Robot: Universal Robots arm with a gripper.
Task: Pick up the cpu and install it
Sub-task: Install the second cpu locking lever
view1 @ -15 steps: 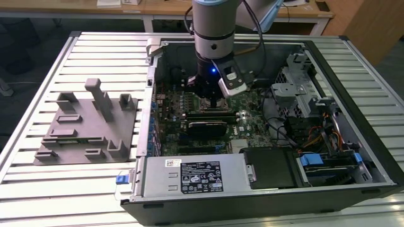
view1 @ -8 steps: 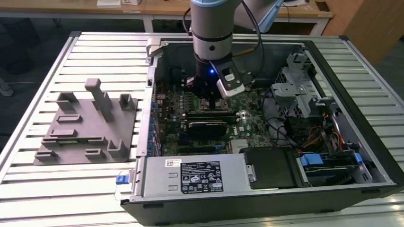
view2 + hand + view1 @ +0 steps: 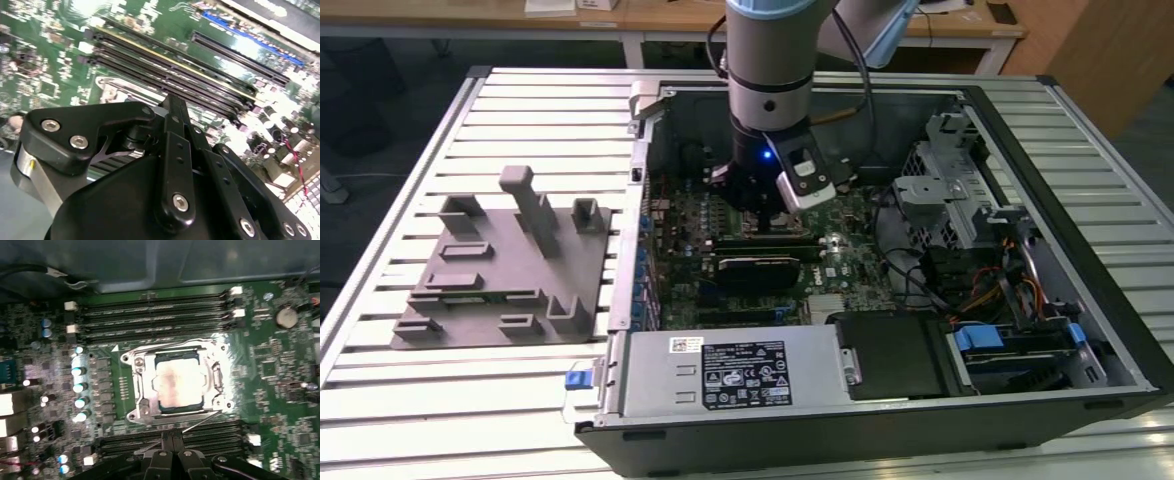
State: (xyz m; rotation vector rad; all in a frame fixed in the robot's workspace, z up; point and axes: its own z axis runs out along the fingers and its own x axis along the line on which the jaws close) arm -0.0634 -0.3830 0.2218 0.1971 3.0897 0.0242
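The cpu (image 3: pixel 177 384), a square chip with a silvery top, lies flat inside the metal socket frame (image 3: pixel 137 390) on the green motherboard (image 3: pixel 280 370) in the first wrist view. My gripper (image 3: pixel 171 439) hangs just off the socket's edge, beside the memory slots, fingers pressed together with nothing between them. It does not touch the cpu. In the exterior view the gripper (image 3: pixel 754 195) is down inside the open computer case (image 3: pixel 1067 130), over the motherboard's middle. The second wrist view shows the black finger linkage (image 3: pixel 172 150) above the memory slots (image 3: pixel 165 65).
A grey fixture plate (image 3: pixel 494 270) with upright blocks lies on the slatted table at the exterior view's left. Inside the case are a power supply (image 3: pixel 734 370) at the front, and drive cages (image 3: pixel 961 190) and cables (image 3: pixel 987 290) at the exterior view's right. Capacitors (image 3: pixel 80 385) line the board beside the socket.
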